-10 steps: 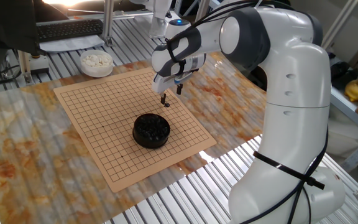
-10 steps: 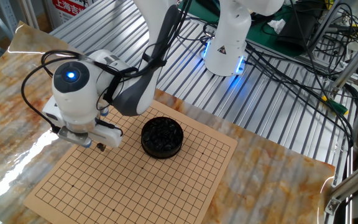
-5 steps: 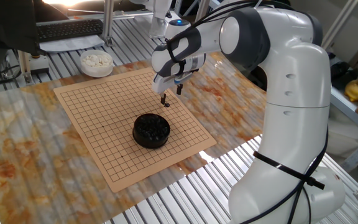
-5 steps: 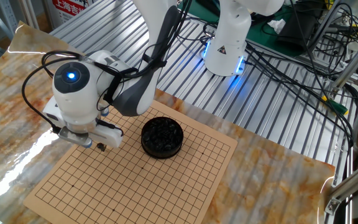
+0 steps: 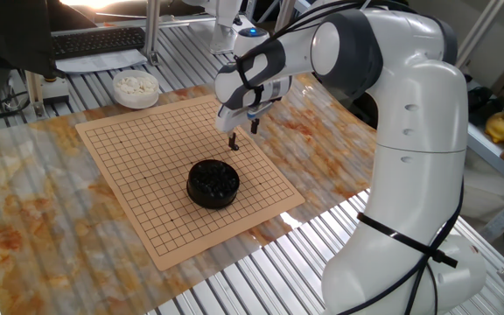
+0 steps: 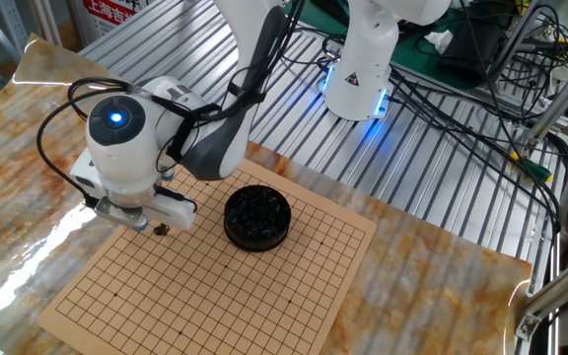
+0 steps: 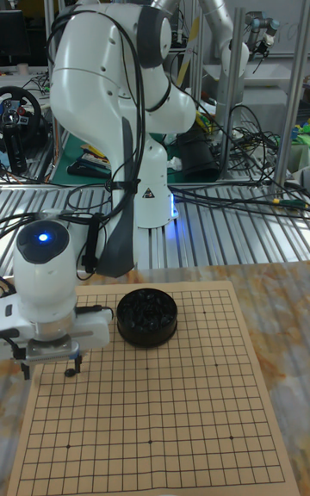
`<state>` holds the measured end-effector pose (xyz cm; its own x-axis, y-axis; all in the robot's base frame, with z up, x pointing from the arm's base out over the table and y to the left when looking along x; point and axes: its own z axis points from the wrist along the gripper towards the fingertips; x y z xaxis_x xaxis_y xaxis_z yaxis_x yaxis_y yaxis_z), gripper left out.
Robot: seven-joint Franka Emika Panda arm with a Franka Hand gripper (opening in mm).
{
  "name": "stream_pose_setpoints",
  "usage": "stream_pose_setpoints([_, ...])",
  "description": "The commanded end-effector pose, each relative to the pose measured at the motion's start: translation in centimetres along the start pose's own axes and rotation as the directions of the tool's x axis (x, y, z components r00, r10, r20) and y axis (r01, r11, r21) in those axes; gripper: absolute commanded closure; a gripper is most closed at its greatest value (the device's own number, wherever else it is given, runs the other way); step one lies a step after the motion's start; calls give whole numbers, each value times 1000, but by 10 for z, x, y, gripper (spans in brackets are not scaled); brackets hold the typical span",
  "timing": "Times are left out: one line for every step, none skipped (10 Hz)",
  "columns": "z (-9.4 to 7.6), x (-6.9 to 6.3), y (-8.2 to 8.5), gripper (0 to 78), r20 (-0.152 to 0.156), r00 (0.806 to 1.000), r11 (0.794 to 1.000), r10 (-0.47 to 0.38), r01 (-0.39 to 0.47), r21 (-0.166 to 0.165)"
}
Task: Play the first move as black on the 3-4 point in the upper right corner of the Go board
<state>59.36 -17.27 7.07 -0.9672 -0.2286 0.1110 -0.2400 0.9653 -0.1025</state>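
Just above the tan wooden Go board (image 5: 182, 175), the claw (image 5: 233, 143) is wide open over a tiny glossy black stone (image 5: 234, 147). Nearby, a squat round black bowl (image 5: 213, 184) is sitting on the grid; a white bowl of white stones (image 5: 136, 87) is resting on the desk beyond the board.

Readable Chinese text on a red sign: 上海.
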Motion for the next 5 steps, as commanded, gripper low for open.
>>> stream_pose_setpoints([1,2,1,1,5,1000,1000,2,-2,11])
stream_pose_setpoints([1,2,1,1,7,1000,1000,2,-2,13])
stream_pose_setpoints([1,2,1,1,7,1000,1000,2,-2,13])
stream_pose_setpoints([2,1,1,1,8,1000,1000,2,-2,17])
stream_pose_setpoints([3,1,1,1,8,1000,1000,2,-3,17])
